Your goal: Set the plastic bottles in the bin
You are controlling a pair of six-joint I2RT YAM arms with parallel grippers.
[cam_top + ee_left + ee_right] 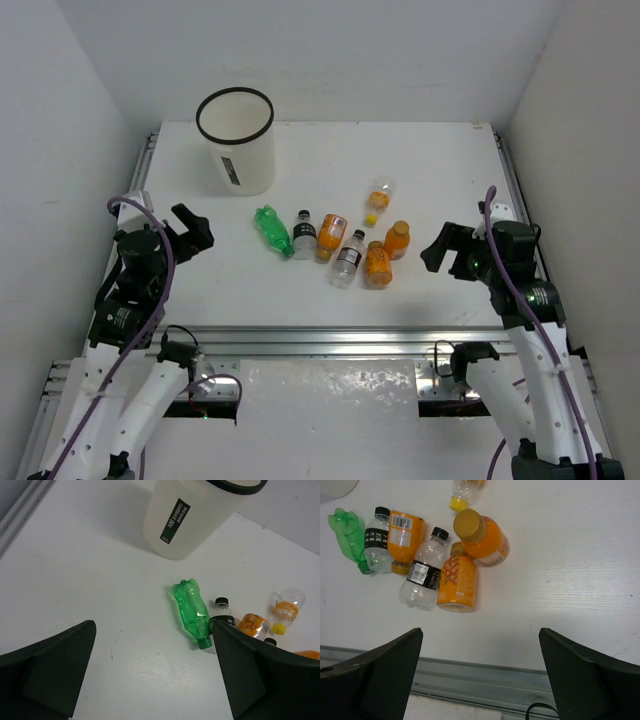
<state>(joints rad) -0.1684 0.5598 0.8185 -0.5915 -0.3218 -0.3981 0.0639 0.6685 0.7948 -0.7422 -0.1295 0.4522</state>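
Note:
Several plastic bottles lie clustered mid-table: a crushed green one (272, 229) (192, 614) (347, 535), clear ones with dark labels (304, 232) (348, 258) (422, 572), orange ones (331, 237) (377, 264) (457, 582) (481, 536), and a clear one with a yellow cap (377, 198). The white bin (238, 150) (182, 520) with a black rim stands upright at the back left. My left gripper (195, 232) (152, 630) is open and empty, left of the green bottle. My right gripper (437, 248) (480, 635) is open and empty, right of the orange bottles.
A metal rail (320, 340) (485, 680) runs along the table's near edge, with rails at both sides. White walls close in the table at the back and sides.

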